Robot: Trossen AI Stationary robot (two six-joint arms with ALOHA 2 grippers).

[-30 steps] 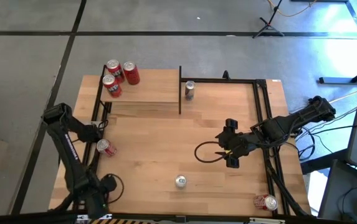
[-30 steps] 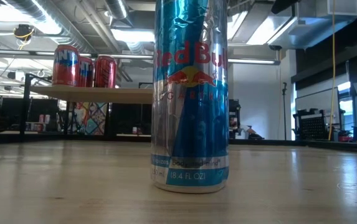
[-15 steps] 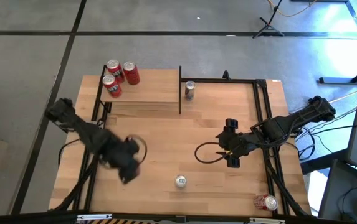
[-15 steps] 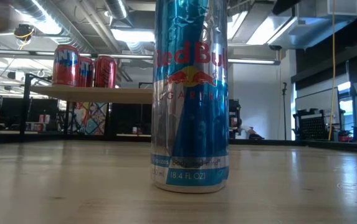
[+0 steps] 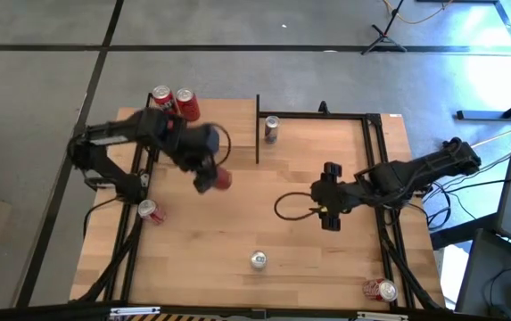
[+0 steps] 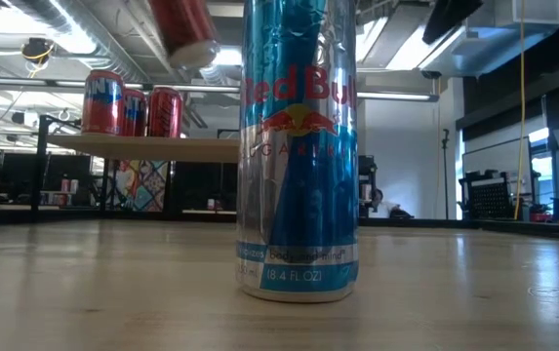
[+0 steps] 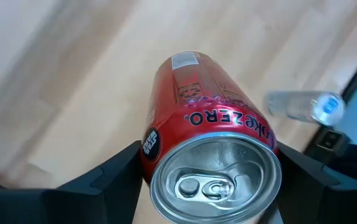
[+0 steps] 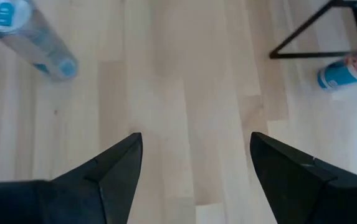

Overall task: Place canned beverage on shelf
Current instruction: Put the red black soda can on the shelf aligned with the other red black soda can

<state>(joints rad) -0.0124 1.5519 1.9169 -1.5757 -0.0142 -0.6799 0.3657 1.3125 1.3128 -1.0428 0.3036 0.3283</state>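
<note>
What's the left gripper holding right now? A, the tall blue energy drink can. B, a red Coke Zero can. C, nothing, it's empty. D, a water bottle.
B: in the left wrist view the left gripper has a finger on each side of the red Coke Zero can, and the high view shows it lifted beside the shelf.

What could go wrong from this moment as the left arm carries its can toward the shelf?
The left gripper holds a red Coke Zero can in the air near the shelf. Three red cans already stand on it, so the incoming can could knock them over. The arm also hangs over the shelf's black posts and might clip one. The right gripper waits open over the table, out of the way.
</note>
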